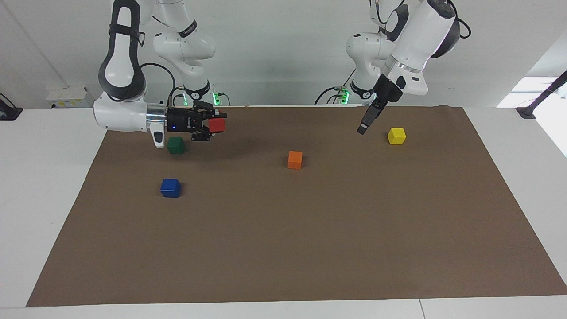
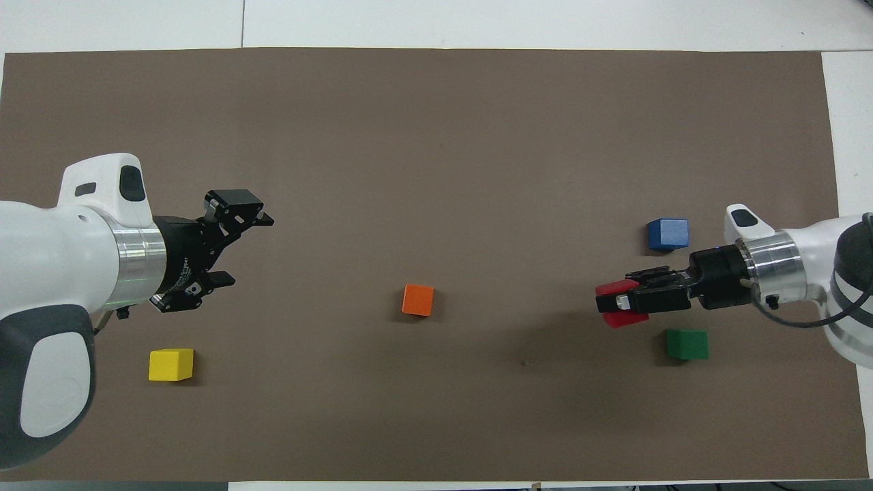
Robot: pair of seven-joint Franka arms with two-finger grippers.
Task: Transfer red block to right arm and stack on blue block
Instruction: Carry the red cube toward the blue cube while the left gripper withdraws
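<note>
Both end effectors hang over open mat: right end effector (image 1: 215, 125) clamps red block (image 1: 217, 126), left end effector (image 2: 228, 247) spread apart.

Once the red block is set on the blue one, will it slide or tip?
Probably stable: the red block, in the right pincer, and the blue block are flat-faced cubes of like size. Both look glossy, so it may slip if set off-centre.

Bright even light, soft faint shadows, sharp pics, no glare
</note>
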